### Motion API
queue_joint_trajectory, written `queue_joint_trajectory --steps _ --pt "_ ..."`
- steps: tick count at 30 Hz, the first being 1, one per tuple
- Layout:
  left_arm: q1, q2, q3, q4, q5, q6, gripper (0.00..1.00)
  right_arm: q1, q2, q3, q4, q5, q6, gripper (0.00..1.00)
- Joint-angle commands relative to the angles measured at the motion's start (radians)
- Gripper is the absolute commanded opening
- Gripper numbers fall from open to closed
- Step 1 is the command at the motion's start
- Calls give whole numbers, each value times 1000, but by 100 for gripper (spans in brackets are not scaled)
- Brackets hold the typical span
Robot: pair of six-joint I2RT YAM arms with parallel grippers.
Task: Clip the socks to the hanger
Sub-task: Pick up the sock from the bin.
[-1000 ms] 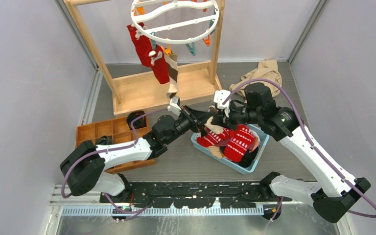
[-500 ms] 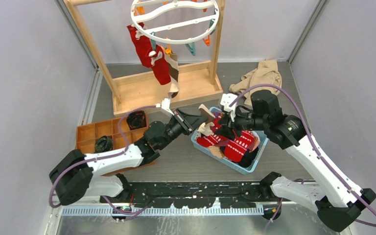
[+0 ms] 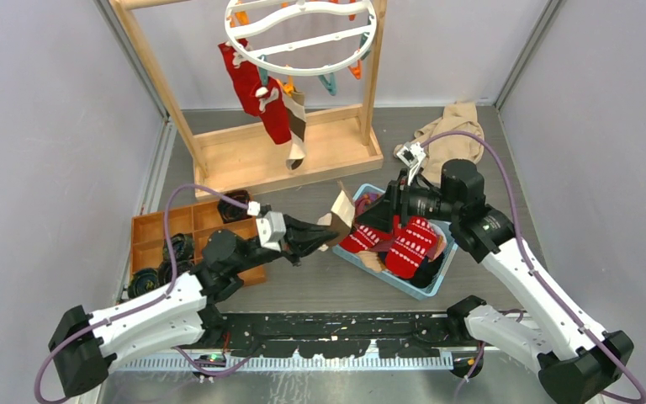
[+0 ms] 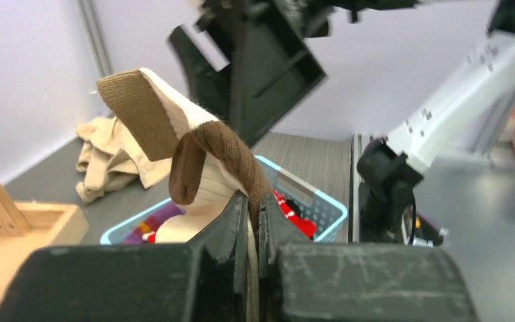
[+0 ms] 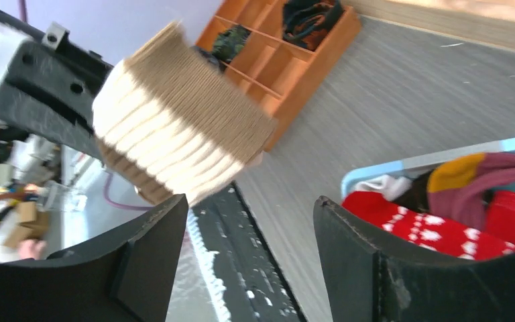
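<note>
Your left claw (image 4: 253, 225) is pinched shut on a tan-and-brown sock (image 4: 201, 151), gripping it low so that the ribbed cuff and a brown band flop up and over above the fingers. Just beyond it, your right claw (image 5: 249, 201) hangs wide, holding nothing, with the sock's cuff in front of its gap. The sock looks light and limp. It should fold and droop wherever it is unsupported, so take it by the thicker ribbed cuff edge, where a clip gets more fabric to bite. Under and just behind the right claw sits the blue basket (image 5: 402, 164) on the counter, with the red socks (image 5: 442, 231) and others heaped inside. The hanger (image 3: 301, 72) hangs well beyond and above both claws. You cannot see how much fabric sits between the left pads, since the fingers hide the sock's lower part. The right wrist view is smeared, the top view crops the hanger's far rim, and free clips are hard to pick out.
</note>
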Motion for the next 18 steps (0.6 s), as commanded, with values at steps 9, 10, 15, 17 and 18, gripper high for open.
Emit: queue_joint_trajectory --steps 9,10,15,17,18 --pt "3 -55 14 5 184 234 0 3 6 -60 515 -153 408 78" --pt "3 -46 6 38 182 219 0 5 4 -61 516 -159 408 78" --pt "3 -14 -9 121 173 186 0 14 -9 -70 505 -188 384 72" --pt "3 -6 -16 151 167 163 0 17 -13 -69 491 -199 366 71" --pt "3 -3 -20 165 162 157 0 18 -14 -68 488 -204 357 70"
